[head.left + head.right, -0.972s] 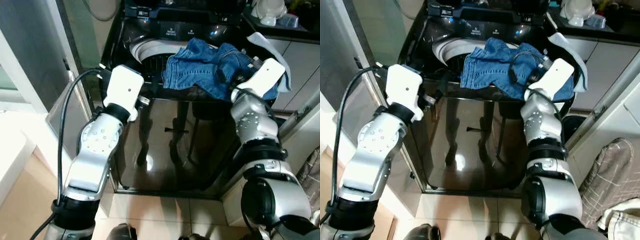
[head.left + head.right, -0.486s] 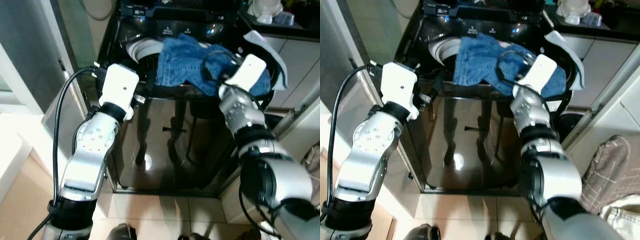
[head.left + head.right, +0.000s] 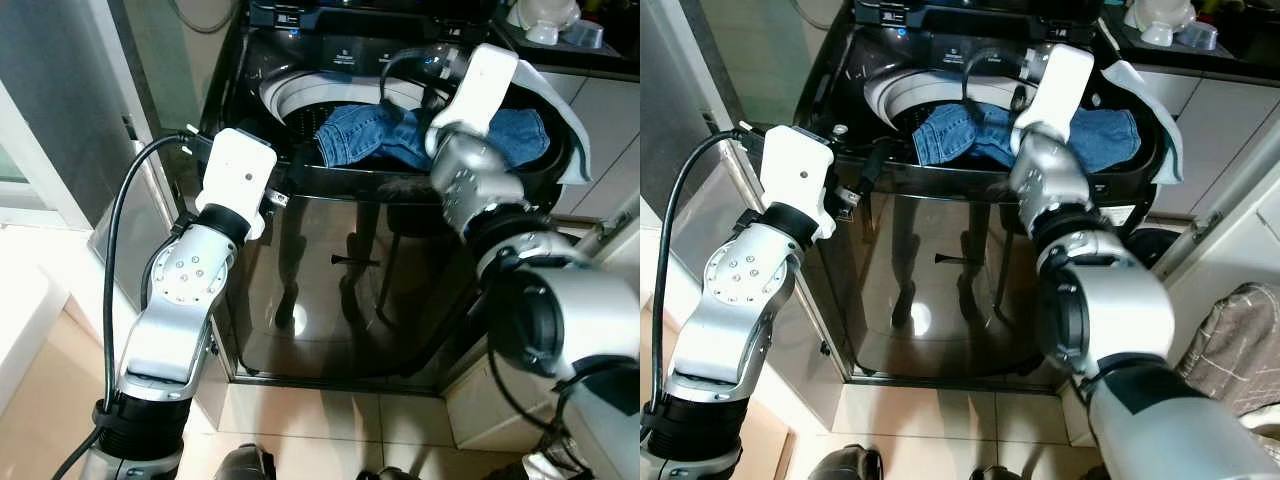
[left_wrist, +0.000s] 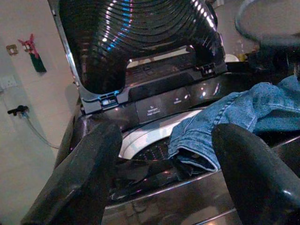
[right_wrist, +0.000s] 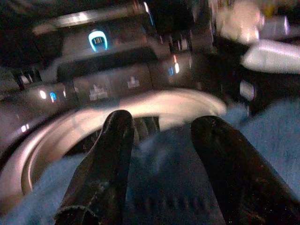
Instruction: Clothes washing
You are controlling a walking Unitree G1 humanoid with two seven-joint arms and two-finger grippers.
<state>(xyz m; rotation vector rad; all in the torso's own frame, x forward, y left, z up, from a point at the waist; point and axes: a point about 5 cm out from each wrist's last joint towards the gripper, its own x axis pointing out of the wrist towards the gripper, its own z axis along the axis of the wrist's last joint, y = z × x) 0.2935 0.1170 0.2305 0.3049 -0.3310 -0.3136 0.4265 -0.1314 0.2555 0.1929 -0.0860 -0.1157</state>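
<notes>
From the head, the jeans [image 3: 420,135] are lying across the front rim of the open washing machine [image 3: 330,260], one end hanging into the drum [image 3: 902,97]; the right arm is reaching over them; in the left wrist view, the left claw [image 4: 164,164] is hovering released before the machine's front edge; in the right wrist view, the right claw [image 5: 161,154] is moving with spread fingers above the denim, grasping nothing.
</notes>
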